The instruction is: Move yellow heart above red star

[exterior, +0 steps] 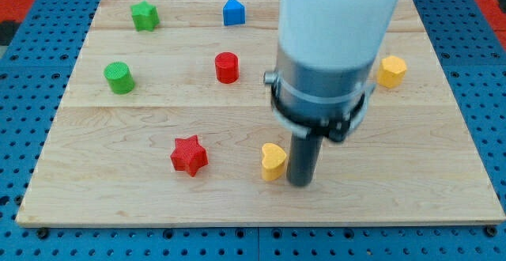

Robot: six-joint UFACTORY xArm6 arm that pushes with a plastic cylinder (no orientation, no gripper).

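Note:
The yellow heart (273, 161) lies on the wooden board (253, 206) a little right of the middle, near the view's bottom. The red star (188, 155) lies to its left, about a hundred pixels away, at nearly the same height. My tip (300, 182) stands just right of the yellow heart, touching or almost touching its right side. The arm's white and grey body covers the board above the tip.
A red cylinder (227, 67) stands above the star and heart. A green cylinder (119, 77) is at the left, a green star (144, 15) at the top left, a blue block (233, 12) at the top, a yellow hexagon (390, 70) at the right.

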